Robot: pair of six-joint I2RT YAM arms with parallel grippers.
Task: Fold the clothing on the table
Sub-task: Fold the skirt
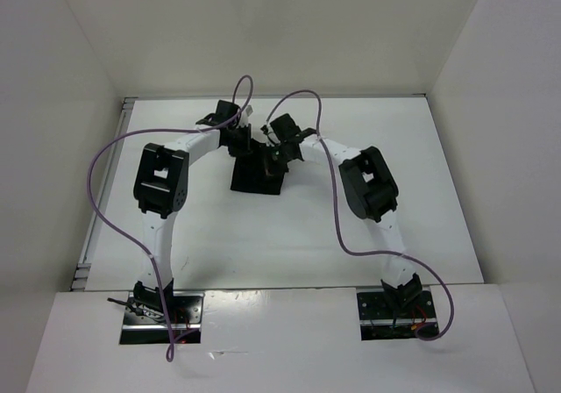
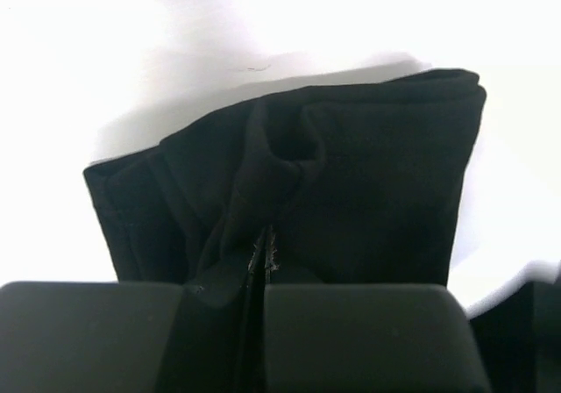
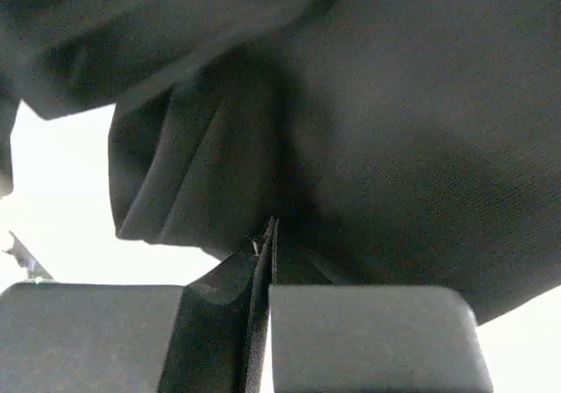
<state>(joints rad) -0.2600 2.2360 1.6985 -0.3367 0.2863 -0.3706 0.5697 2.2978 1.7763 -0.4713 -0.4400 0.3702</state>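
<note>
The clothing is a small black bundle in the middle of the white table, with folded layers showing. My left gripper sits near the bundle's middle and my right gripper close beside it. In the left wrist view the clothing rises in creased folds, and the left gripper is shut with fabric pinched between the jaws. In the right wrist view the clothing fills most of the frame, and the right gripper is shut on a fold of it.
White upright walls close in the table at the back and on both sides. Purple cables loop from each arm down to the bases at the near edge. The two wrists stand close together over the bundle.
</note>
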